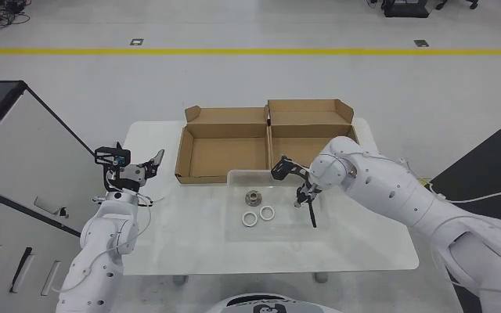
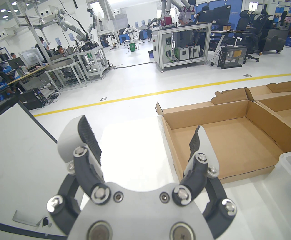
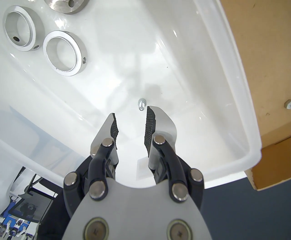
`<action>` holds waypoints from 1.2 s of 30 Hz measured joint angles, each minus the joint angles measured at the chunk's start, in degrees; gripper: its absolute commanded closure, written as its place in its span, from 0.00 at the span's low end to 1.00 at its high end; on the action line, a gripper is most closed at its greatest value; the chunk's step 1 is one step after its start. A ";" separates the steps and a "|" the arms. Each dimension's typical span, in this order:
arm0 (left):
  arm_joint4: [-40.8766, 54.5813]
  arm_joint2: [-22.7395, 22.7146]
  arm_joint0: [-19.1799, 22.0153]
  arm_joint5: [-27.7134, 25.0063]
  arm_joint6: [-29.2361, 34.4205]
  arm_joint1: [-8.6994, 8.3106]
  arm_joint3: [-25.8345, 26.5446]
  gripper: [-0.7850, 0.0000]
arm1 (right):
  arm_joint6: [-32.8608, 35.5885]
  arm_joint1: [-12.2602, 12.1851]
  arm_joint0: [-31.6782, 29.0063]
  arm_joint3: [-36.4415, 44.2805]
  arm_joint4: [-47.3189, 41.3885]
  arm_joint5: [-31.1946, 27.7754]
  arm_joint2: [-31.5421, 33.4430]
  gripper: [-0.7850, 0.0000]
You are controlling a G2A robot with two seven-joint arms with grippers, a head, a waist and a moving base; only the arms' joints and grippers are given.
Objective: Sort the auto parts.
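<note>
A clear plastic bin (image 1: 235, 178) in the middle of the table holds two silver rings (image 3: 64, 53) (image 3: 21, 31), a grey metal hub (image 3: 67, 4) and a small silver bolt (image 3: 141, 104). My right gripper (image 3: 131, 113) hangs open low inside the bin, and the bolt lies just past its fingertips, close to one pad (image 3: 149, 122). From above, the right gripper (image 1: 304, 200) is at the bin's right side, with the hub (image 1: 253, 196) and the rings (image 1: 249, 220) (image 1: 268, 213) to its left. My left gripper (image 2: 141, 123) is open and holds nothing, above the table's left edge (image 1: 153, 166).
Two open cardboard boxes (image 1: 223, 152) (image 1: 309, 134) stand side by side behind the bin. The right box (image 3: 268, 68) has a small metal piece (image 3: 288, 104) on its floor. The left box (image 2: 227, 141) lies just to the right of my left gripper. The table's front strip is bare.
</note>
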State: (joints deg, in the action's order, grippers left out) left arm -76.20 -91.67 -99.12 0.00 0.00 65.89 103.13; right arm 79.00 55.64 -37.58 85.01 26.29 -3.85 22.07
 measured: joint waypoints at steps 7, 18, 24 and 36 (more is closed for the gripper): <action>0.00 0.00 0.00 0.00 0.00 0.00 0.00 0.00 | -0.13 1.07 -0.26 -1.76 0.23 -0.05 -0.25 0.64; 0.00 0.00 0.00 0.00 0.00 0.00 0.00 0.00 | 0.28 2.25 -0.56 -3.73 0.70 0.05 0.10 0.70; 0.00 0.00 0.00 0.00 0.00 0.00 0.00 0.00 | 0.18 2.64 -0.98 -4.38 1.16 0.22 0.48 0.71; 0.00 0.00 0.00 0.00 0.00 0.00 0.00 0.00 | 0.14 3.13 -1.96 -5.34 2.03 0.80 1.56 0.75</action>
State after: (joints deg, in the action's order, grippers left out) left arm -76.20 -91.67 -99.12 0.00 0.00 65.89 103.13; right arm 79.14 58.77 -39.54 79.67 28.32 -3.06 23.62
